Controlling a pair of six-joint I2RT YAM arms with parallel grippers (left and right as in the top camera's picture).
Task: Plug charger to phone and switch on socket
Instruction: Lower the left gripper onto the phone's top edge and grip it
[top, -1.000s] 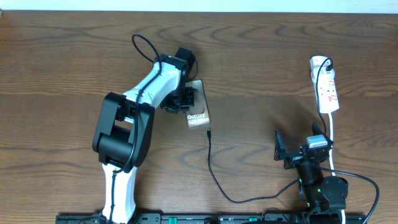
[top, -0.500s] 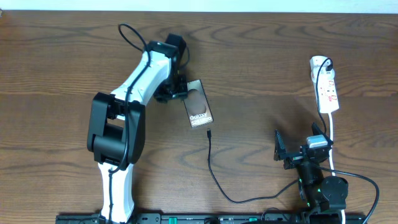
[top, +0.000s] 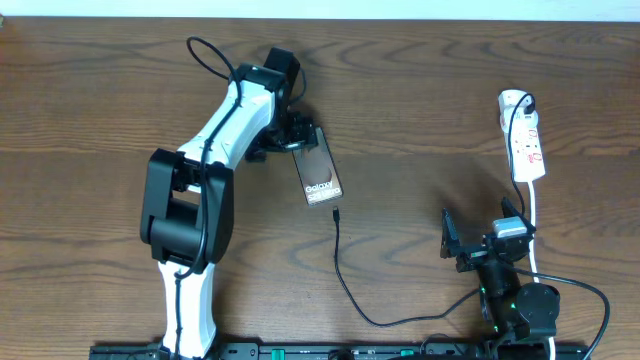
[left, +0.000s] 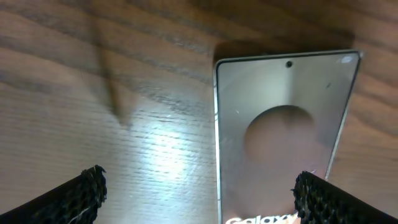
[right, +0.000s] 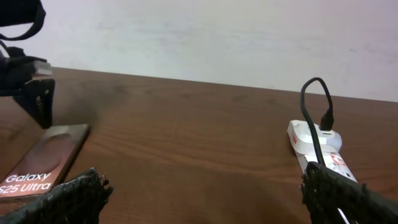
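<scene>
Overhead: phone (top: 320, 180) flat on wooden table (top: 420, 100), charger (top: 345, 280) tip at its near end, socket (top: 525, 140) well apart | left gripper (left: 205, 196) jaws spread wide over phone's top — holding nothing | right gripper (right: 211, 199) jaws spread too | right wrist view reads "Galaxy S25 Ultra"; overhead too

Charger tip (top: 337, 214) nr phone (top: 319, 178); socket (top: 525, 142) far R.

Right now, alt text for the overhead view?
A phone lies screen-up on the table, with the open left gripper over its far end. The tip of the black charger lies at the phone's near end, and the white socket sits at the far right.
</scene>
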